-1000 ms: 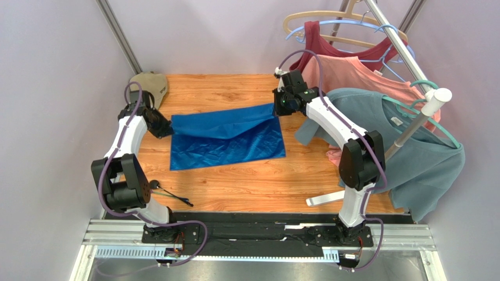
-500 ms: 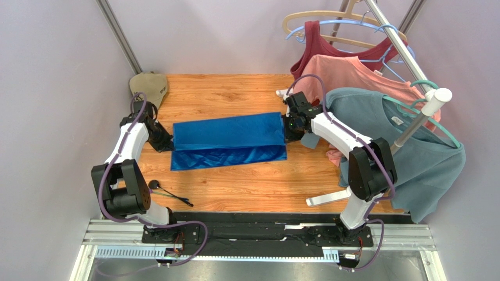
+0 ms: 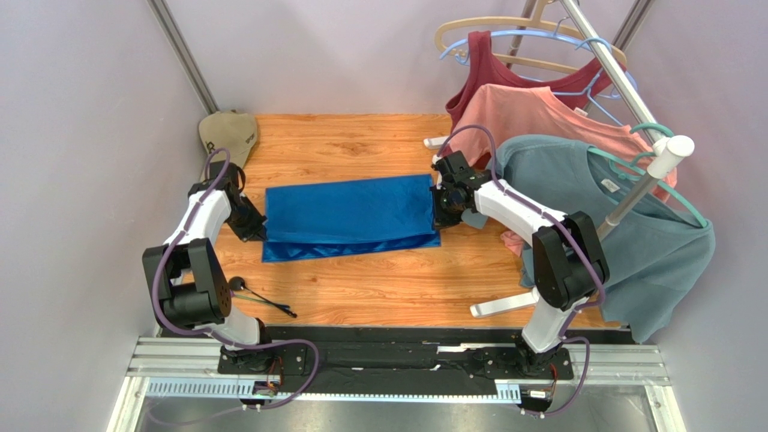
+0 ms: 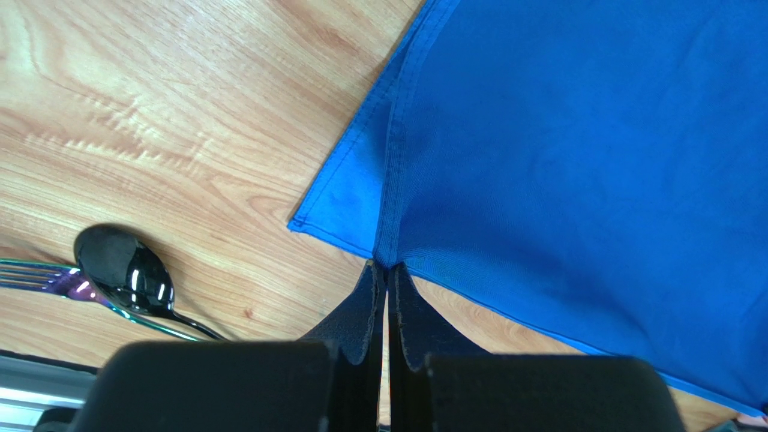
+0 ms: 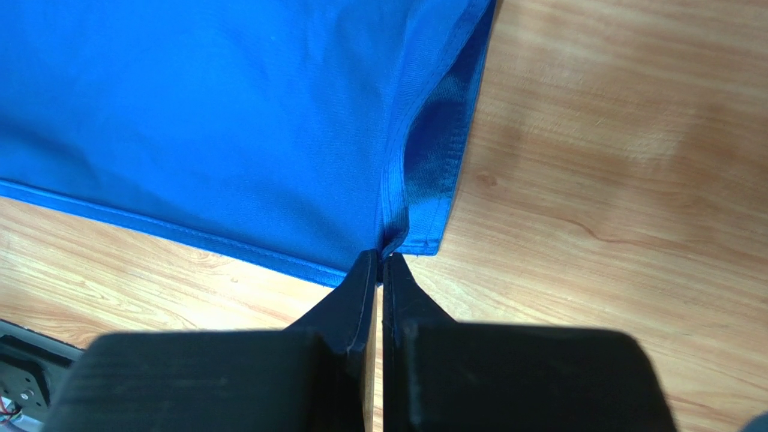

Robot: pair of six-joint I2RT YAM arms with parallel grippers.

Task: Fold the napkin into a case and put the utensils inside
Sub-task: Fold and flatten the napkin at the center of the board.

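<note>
On the table (image 3: pixel 361 288), one napkin (image 3: pixel 347 216) (folded); two utensils (image 4: pixel 122 270).

Bright, even, diffuse light — shadows are soft and faint. The napkin (image 3: pixel 347 216) shows a mild sheen; the spoon (image 4: pixel 122 270), at 8 o'clock in the left wrist view, glints. Both wrist views blur at 6 o'clock.

White left arm (image 3: pixel 203 209) and right arm (image 3: pixel 510 203), black joints (image 3: pixel 192 290), purple cables (image 3: pixel 154 286).
</note>
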